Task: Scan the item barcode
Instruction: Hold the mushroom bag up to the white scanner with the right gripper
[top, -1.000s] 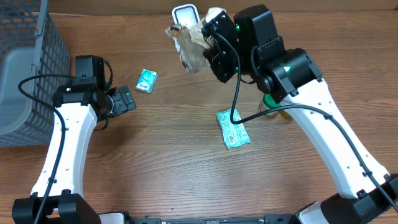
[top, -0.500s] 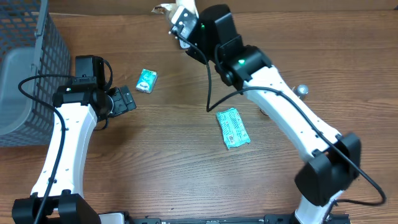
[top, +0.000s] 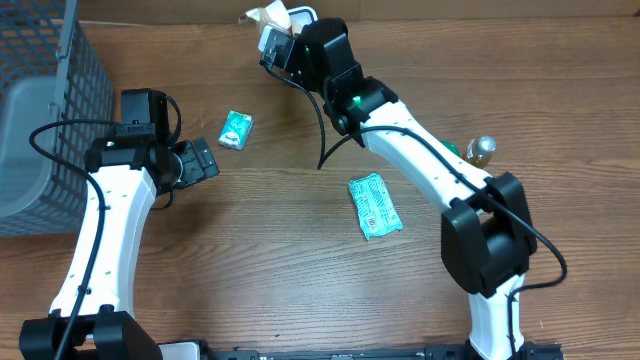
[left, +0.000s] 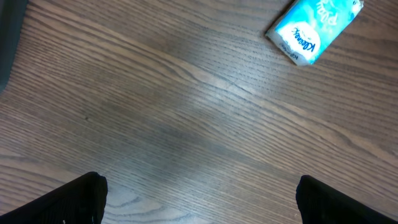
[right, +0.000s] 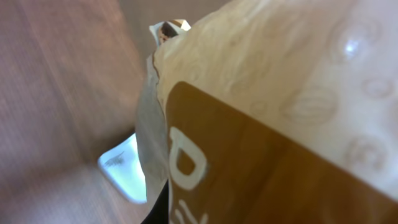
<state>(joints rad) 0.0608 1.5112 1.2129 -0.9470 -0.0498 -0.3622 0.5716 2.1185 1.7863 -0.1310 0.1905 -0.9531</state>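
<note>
A crumpled tan-and-brown packet (right: 280, 93) is held tilted, just beside the white scanner (right: 119, 165).

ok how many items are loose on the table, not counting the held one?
5: teal tissue pack left of centre, green packet at centre, small bottle to its right, farther back, green-lidded jar beside the bottle, white scanner at the back. Others may be hidden from view.

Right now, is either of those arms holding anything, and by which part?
The right gripper is shut on a tan-and-brown packet; the exact spot of the grip is hidden. The left gripper is open and empty.
</note>
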